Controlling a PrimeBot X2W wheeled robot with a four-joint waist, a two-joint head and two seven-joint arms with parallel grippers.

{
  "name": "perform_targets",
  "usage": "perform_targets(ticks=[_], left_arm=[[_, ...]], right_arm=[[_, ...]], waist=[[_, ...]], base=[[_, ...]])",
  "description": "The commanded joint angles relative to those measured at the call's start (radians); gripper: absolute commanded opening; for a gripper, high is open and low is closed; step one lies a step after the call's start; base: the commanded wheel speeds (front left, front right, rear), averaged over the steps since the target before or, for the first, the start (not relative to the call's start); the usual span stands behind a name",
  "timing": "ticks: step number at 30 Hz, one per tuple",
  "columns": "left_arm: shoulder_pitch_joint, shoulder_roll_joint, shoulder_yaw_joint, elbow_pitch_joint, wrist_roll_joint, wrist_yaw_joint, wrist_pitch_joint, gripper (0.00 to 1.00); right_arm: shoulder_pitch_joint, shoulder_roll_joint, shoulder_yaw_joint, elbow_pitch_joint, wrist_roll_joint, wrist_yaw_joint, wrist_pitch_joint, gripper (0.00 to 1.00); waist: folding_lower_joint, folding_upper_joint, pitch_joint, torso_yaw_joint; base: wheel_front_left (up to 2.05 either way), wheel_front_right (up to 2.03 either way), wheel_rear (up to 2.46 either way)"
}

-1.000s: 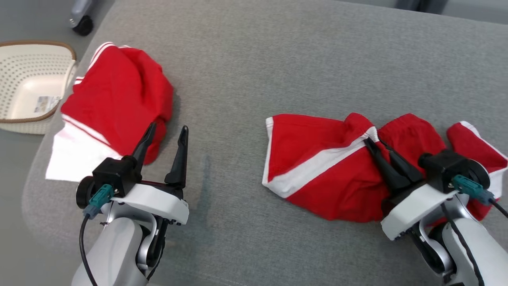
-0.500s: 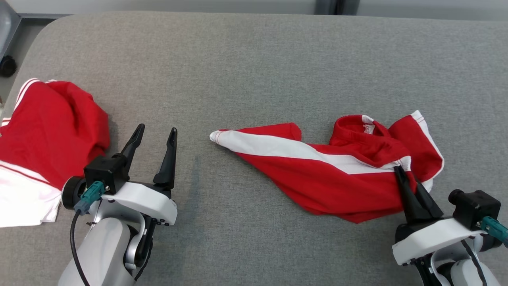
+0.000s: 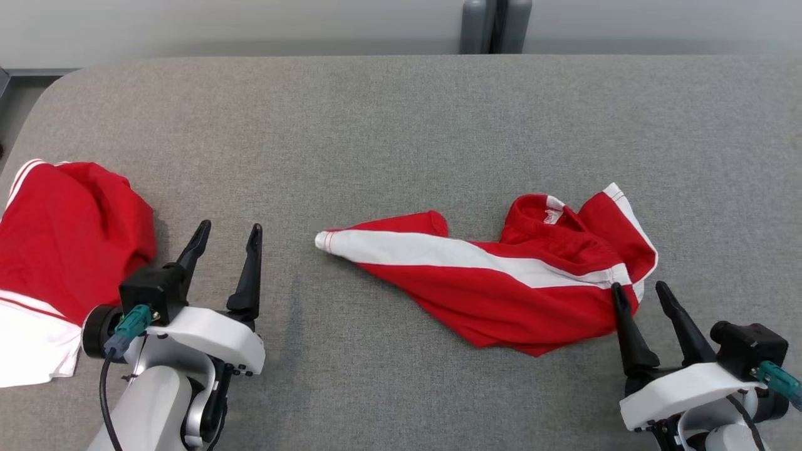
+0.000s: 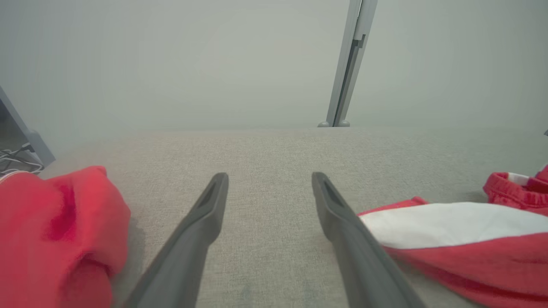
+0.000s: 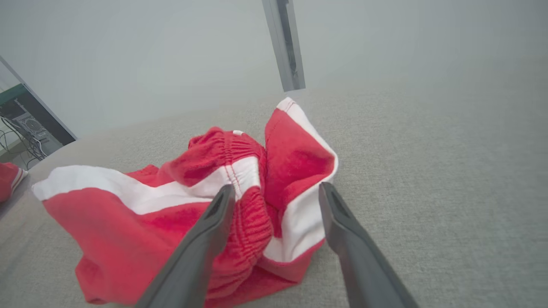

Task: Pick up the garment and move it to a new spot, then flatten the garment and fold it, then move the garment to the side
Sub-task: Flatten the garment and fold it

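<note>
Both tools open. Right tool [image 3: 639, 286] just released garment [image 3: 501, 282]; it lies crumpled on surface [image 3: 401, 125], at and between that tool's fingertips, trailing toward left tool [image 3: 229, 225]. Relocation judged complete; flattening next.

1. Head view: bright, even, diffuse overhead light, sharp throughout, no glare.
2. A soft shadow lies on the grey surface [image 3: 401, 125] at three o'clock of the red heap [image 3: 69, 244].
3. Wrist views: hazy, washed-out backgrounds. The fingers [image 4: 201, 231] blur towards six o'clock, and the edges show wide-angle stretching.
</note>
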Motion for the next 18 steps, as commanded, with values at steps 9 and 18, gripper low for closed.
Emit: perform_targets(ticks=[9,18], left_arm=[[0.065,0.038,0.034,-0.054,0.003,0.056,-0.008,1.00],[0.136,0.057,0.040,-0.104,-0.005,0.086,-0.004,1.00]], right_arm=[[0.003,0.004,-0.077,-0.044,-0.029,0.001,-0.056,1.00],[0.022,0.006,-0.132,-0.065,-0.107,0.001,-0.016,1.00]], waist=[[0.0000,0.0000,-0.070,-0.025],[0.0000,0.0000,-0.134,-0.020]], base=[[0.00,0.00,0.00],[0.00,0.00,0.00]])
